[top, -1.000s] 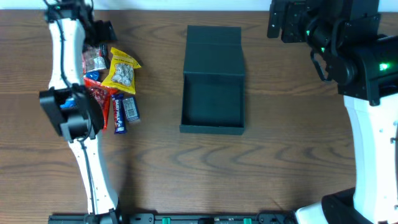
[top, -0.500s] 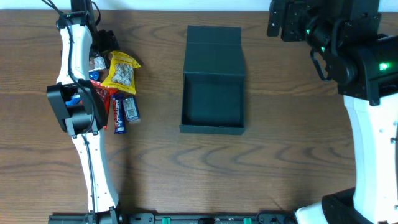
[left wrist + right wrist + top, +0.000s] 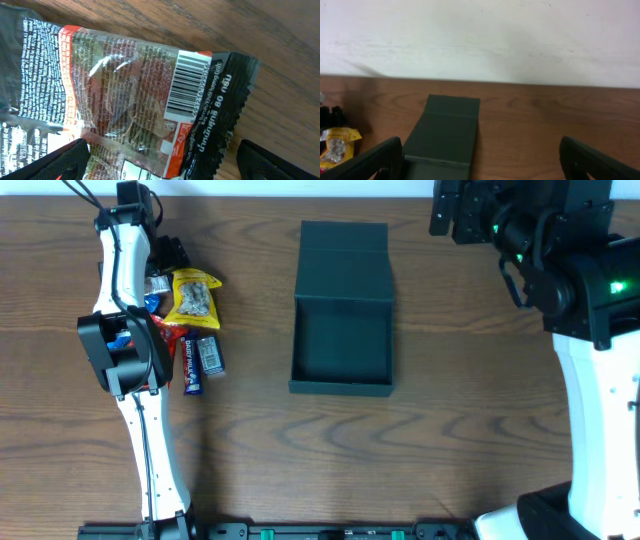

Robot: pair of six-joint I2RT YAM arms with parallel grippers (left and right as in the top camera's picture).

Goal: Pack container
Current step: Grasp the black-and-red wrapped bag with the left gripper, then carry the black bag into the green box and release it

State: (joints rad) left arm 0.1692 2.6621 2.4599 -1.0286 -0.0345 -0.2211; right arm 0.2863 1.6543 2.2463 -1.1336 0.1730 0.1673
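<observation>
The container (image 3: pixel 340 345) is a dark teal-black box at mid-table, open and empty, with its flap lid (image 3: pixel 343 258) lying flat on the far side. It also shows in the right wrist view (image 3: pixel 447 135). My left gripper (image 3: pixel 165 265) is down over the snack pile at the far left. In the left wrist view its fingers (image 3: pixel 165 165) are open on either side of a clear orange-and-black snack packet (image 3: pixel 135 100). My right gripper (image 3: pixel 455 210) is open and empty, held high at the far right (image 3: pixel 480 167).
The pile holds a yellow nut packet (image 3: pixel 192 295), a red packet (image 3: pixel 160 335) and blue bars (image 3: pixel 205 355). The table's far edge meets a white wall (image 3: pixel 480 35). The left arm (image 3: pixel 120 350) stretches along the pile's left side.
My left gripper has swung in and settled onto the far end of the snack pile. The yellow packet has shifted slightly. The right arm has not moved.
</observation>
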